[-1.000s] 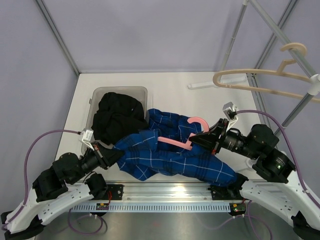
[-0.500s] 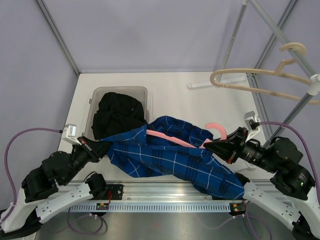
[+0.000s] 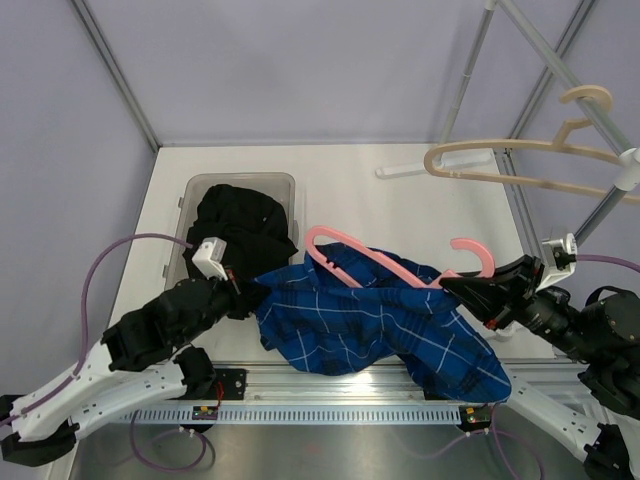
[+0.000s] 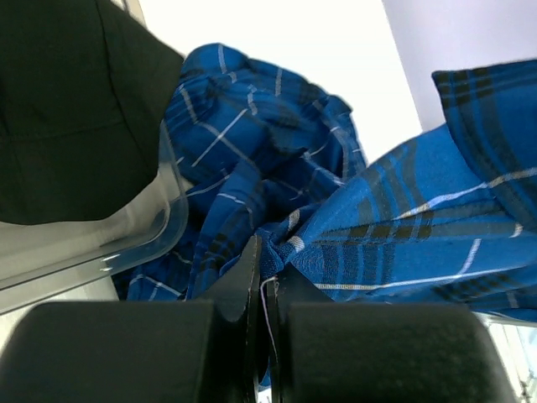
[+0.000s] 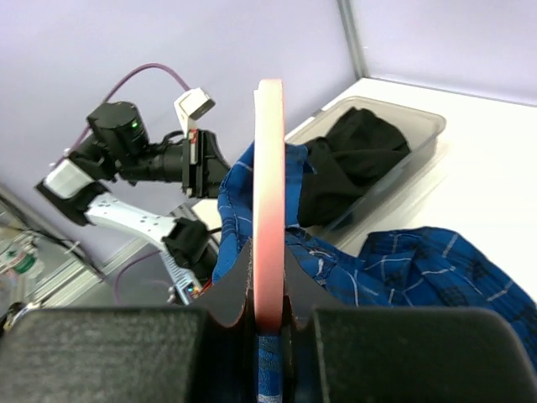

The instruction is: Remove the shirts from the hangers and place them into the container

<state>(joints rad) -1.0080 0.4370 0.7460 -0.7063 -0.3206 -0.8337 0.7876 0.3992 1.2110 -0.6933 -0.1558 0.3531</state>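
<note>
Left claw (image 3: 250, 293), centre-left, is clenched on the blue shirt (image 3: 380, 325). Right claw (image 3: 452, 287), at right, is clamped on the pink hanger (image 3: 375, 260), over which that shirt is partly draped. Black shirt (image 3: 235, 230) is contained in the bin (image 3: 188, 195), upper left.

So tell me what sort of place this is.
Probably a robot test cell, not a home: two arms bolted to a rail at a white table, bare lilac walls in metal framing, a clothes rack.

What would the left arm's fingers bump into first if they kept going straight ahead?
The blue checked shirt: the left fingers are shut on a fold of it, and more of its bunched cloth lies right ahead.
</note>
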